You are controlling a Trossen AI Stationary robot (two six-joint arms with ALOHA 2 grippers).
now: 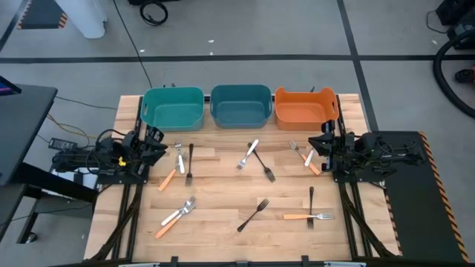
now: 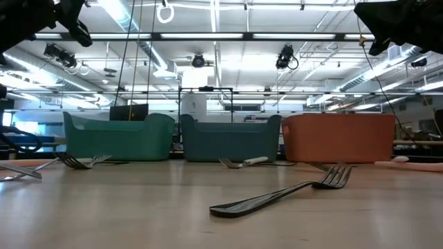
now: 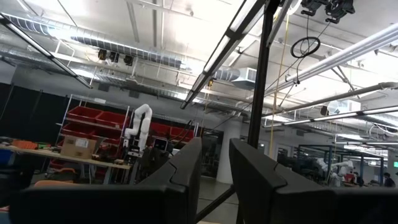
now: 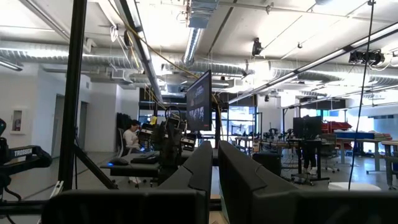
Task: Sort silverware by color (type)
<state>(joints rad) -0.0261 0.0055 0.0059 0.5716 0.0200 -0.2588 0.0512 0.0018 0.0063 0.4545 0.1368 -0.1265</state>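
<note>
Well, the wooden table (image 1: 223,189) holds three bins in a row at the back: one teal bin (image 1: 172,108), one blue bin (image 1: 240,104), one orange bin (image 1: 304,107). The left gripper (image 1: 159,145) waits at the left edge, fingers a little apart, holding nothing. The right gripper (image 1: 317,144) waits at the right edge, fingers almost pinched together, holding nothing. Twelve pieces of silverware (image 1: 254,215) lie spread on the table in front of the bins: four black, four white, four orange-handled.
</note>
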